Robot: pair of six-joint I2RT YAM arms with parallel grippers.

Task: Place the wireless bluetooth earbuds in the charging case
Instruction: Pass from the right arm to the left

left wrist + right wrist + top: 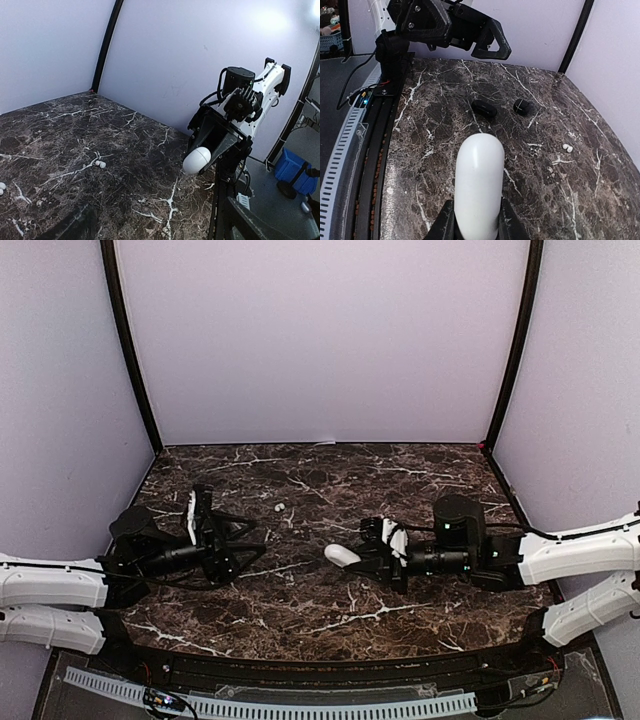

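Observation:
My right gripper (357,560) is shut on one end of a white oval charging case (480,180), which sticks out ahead of the fingers above the marble; the case looks closed. It also shows as the white case (342,556) mid-table and as the case (196,160) in the left wrist view. Two tiny white earbuds (281,508) lie together on the table, seen as earbuds (567,148) and earbuds (100,163). My left gripper (240,540) stands wide open and empty at the left, its gripper (155,224) fingers at the bottom corners of its own view.
A black oval case (484,108) and a round black piece (522,107) lie on the marble table (400,480) beneath the left gripper (457,35). More small white bits (1,188) sit at the left wrist view's edge. Purple walls enclose three sides.

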